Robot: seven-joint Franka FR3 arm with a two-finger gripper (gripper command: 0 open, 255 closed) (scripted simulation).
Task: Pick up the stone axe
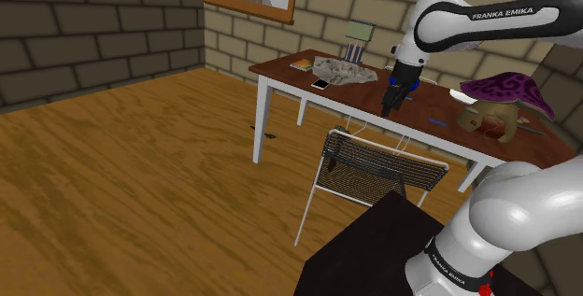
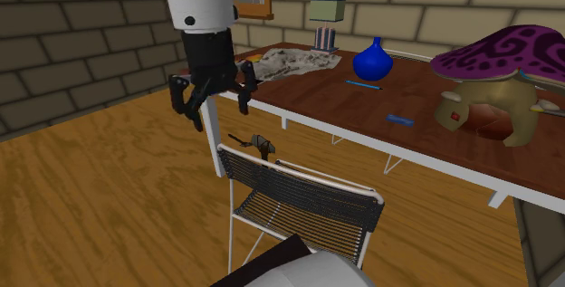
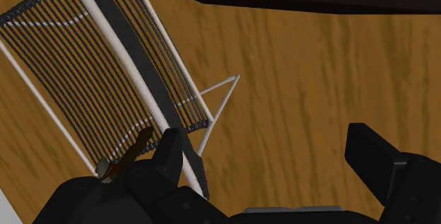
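The stone axe (image 2: 255, 142) is a small dark tool with a brownish handle, resting on the chair, at the left end of its back. In the shoulder view the axe (image 1: 264, 135) is a dark speck at the left end of the chair's back. My black gripper (image 2: 215, 100) hangs open in the air above the chair, level with the table's front edge, well above the axe. Through the wrist camera the gripper (image 3: 272, 160) has its fingers wide apart with nothing between them, and the axe (image 3: 133, 153) peeks out partly hidden behind one finger (image 3: 169, 157).
A wire-mesh chair (image 2: 303, 202) with a white frame stands below the gripper, in front of the brown table (image 2: 412, 100). On the table are a purple mushroom-shaped figure (image 2: 498, 63), a blue vase (image 2: 372, 61) and a grey crumpled lump (image 2: 292, 62). My black stand (image 1: 369, 252) is close behind the chair.
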